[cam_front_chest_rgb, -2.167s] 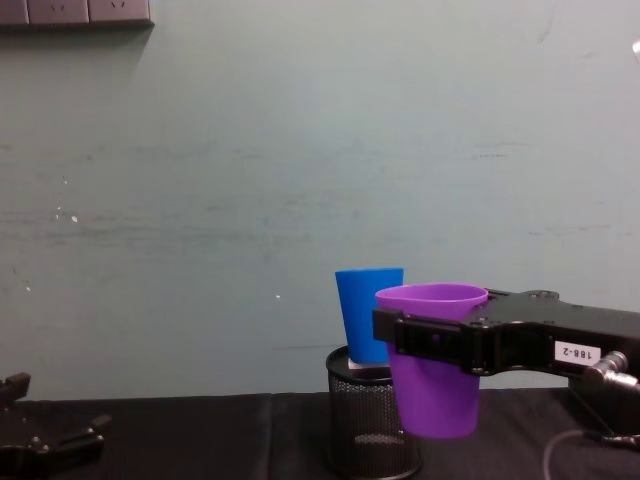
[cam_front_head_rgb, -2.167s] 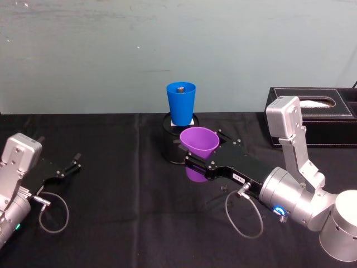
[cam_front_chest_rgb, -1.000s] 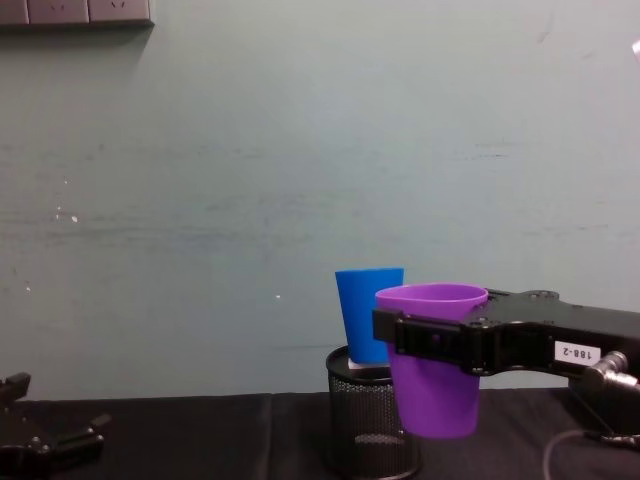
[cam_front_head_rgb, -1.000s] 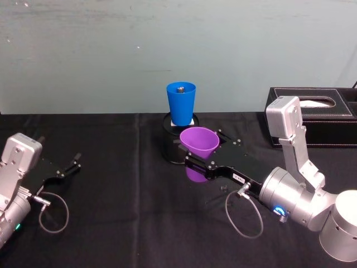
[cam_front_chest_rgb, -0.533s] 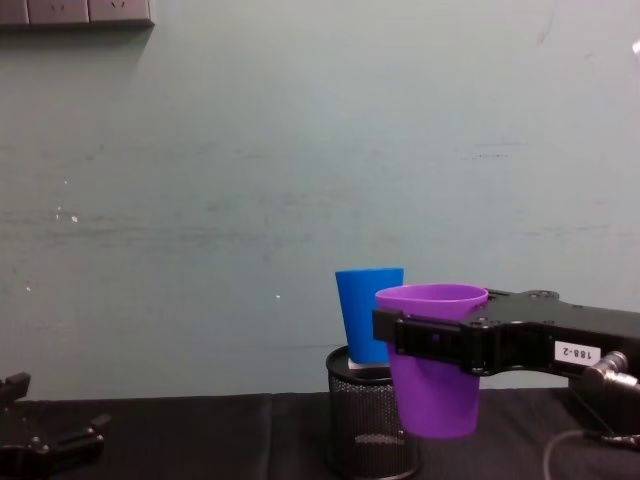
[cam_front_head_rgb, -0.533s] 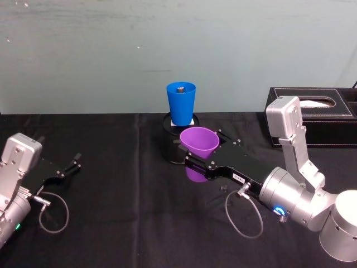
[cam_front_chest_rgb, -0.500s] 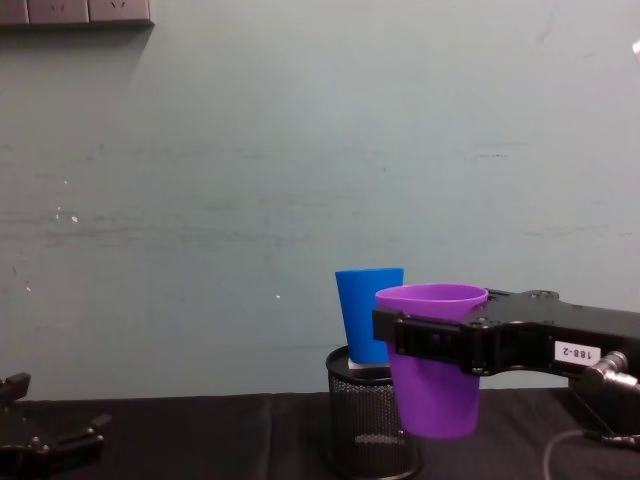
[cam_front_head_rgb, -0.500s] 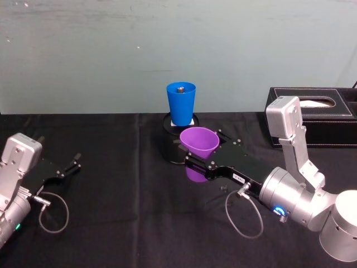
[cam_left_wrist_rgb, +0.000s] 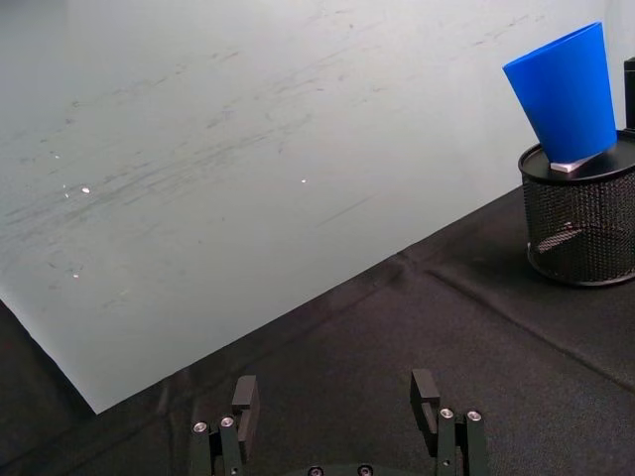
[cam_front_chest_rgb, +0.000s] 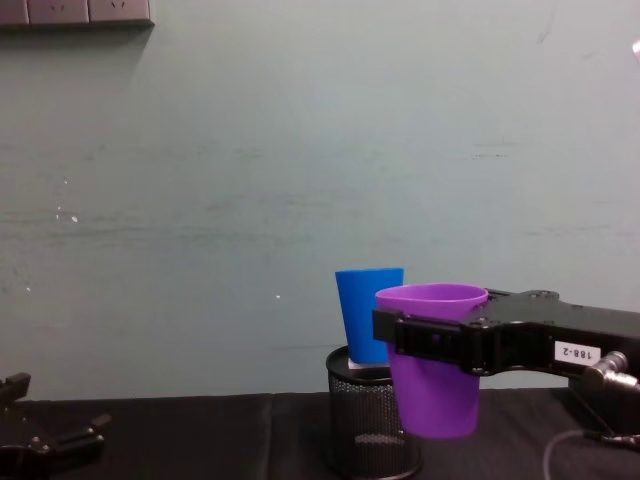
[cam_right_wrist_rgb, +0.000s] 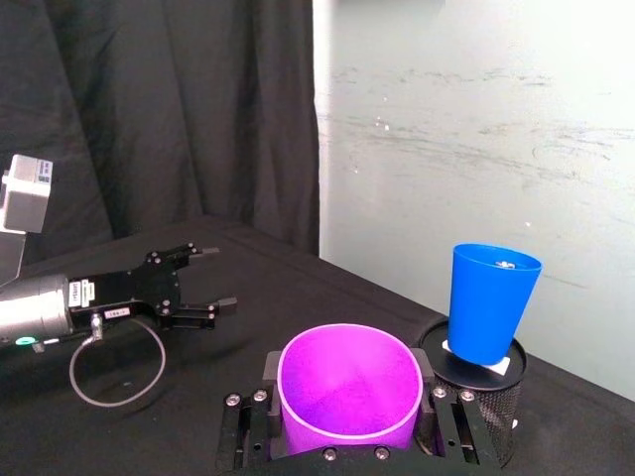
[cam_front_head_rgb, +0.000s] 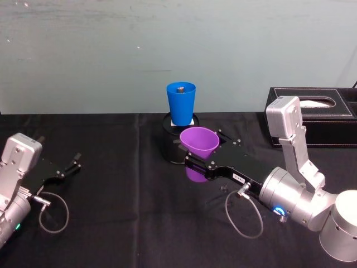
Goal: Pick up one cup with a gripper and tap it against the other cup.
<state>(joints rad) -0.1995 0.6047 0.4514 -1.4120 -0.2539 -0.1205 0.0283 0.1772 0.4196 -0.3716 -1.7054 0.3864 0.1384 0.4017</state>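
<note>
1. Surface point(cam_front_head_rgb: 122, 195): covered in black cloth, running back to a pale green wall point(cam_front_head_rgb: 83, 56).
2. Right arm point(cam_front_head_rgb: 295, 195): silver-grey with a blue glowing ring, reaching from the right side toward the middle of the surface.
3. Left arm point(cam_front_head_rgb: 14, 178): silver-grey, parked low at the left edge.
4. Tissue box point(cam_front_head_rgb: 312, 125): black, with white tissue at the slot, at the far right against the wall.
5. Right pincer point(cam_front_head_rgb: 201, 152): black, flat-jawed, with a white "188-2" label. It is clenched around the purple cup just under the rim, one jaw on each side.
6. Mesh pen holder point(cam_front_chest_rgb: 370, 420): black wire, standing at the centre back of the surface.
7. Purple cup point(cam_front_chest_rgb: 435, 385): upright, mouth up, held clear of the surface. It hangs just in front of the pen holder and to its right. In the right wrist view it is apart from the blue cup, with its rim slightly lower.
8. Blue cup point(cam_front_head_rgb: 181, 103): upright on a small white block on top of the pen holder, with a small grey item lying inside.
9. Left pincer point(cam_left_wrist_rgb: 335, 397): small, black, released with its fingers spread, holding nothing, low over the surface at the left.
10. Cable loops: one beside the left arm point(cam_front_head_rgb: 53, 215), one under the right arm point(cam_front_head_rgb: 242, 218).
</note>
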